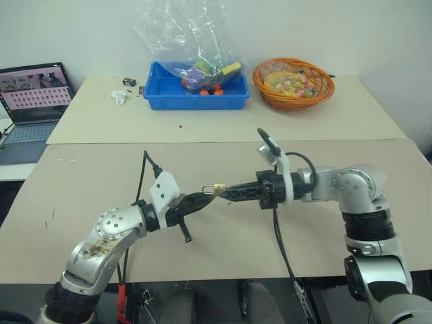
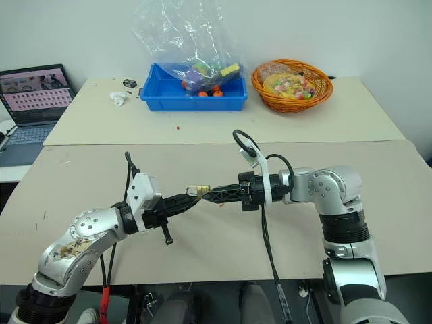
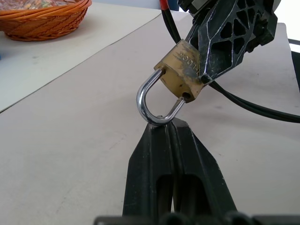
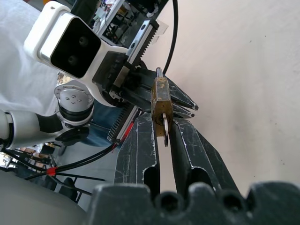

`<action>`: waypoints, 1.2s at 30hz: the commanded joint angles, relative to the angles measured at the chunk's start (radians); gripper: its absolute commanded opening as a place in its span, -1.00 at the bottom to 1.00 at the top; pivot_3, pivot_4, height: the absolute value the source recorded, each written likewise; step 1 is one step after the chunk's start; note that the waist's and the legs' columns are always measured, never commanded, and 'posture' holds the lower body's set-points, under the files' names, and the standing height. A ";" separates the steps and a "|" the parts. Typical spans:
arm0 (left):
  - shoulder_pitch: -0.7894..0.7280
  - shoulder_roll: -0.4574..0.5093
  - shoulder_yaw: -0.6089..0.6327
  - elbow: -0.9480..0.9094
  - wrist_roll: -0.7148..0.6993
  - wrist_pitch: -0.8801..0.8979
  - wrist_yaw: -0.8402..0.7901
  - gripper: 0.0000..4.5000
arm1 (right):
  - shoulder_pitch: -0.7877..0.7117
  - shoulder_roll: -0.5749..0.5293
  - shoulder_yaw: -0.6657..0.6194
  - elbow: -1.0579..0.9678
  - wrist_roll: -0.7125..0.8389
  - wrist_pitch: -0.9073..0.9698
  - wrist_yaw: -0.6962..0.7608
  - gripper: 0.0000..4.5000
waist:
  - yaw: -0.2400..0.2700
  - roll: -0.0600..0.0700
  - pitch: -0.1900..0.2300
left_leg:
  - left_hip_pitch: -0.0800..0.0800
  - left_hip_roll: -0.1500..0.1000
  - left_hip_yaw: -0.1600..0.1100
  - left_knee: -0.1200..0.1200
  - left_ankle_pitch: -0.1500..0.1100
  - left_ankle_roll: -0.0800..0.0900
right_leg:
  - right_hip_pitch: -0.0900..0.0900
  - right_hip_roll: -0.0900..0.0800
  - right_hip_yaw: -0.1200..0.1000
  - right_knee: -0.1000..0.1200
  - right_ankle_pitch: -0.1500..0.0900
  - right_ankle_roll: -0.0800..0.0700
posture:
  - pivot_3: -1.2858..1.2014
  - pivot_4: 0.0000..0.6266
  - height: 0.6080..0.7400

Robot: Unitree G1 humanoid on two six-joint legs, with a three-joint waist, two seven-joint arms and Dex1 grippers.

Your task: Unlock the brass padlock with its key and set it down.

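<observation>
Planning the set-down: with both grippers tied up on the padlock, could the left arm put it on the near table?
Probably yes. The left gripper pinches the shackle of the brass padlock, the right gripper holds the padlock at its body, and the table beneath lies bare.

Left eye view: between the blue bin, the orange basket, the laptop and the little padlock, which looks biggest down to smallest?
1. Blue bin
2. Orange basket and laptop: look alike; the laptop is cut off at the edge, so unranked
3. Brass padlock, by far the smallest
</observation>
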 commanded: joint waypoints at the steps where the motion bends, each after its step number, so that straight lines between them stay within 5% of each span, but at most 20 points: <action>1: -0.004 -0.003 0.018 -0.035 -0.005 -0.010 0.001 -0.94 | -0.007 0.002 0.000 0.020 -0.027 -0.034 -0.014 -1.00 | 0.000 0.000 0.000 | 0.000 0.000 0.000 0.000 0.000 0.000 | 0.000 0.000 0.000 0.000 0.000 0.000 | 0.03 -0.52 0.92; 36: 0.006 -0.007 0.024 -0.031 -0.005 -0.012 -0.007 -0.94 | 0.065 -0.097 0.069 -0.145 0.013 -0.070 0.140 -1.00 | 0.001 0.000 0.000 | 0.000 0.000 0.000 0.000 0.000 0.000 | 0.000 0.000 0.000 0.000 0.000 0.000 | 0.03 -0.52 0.92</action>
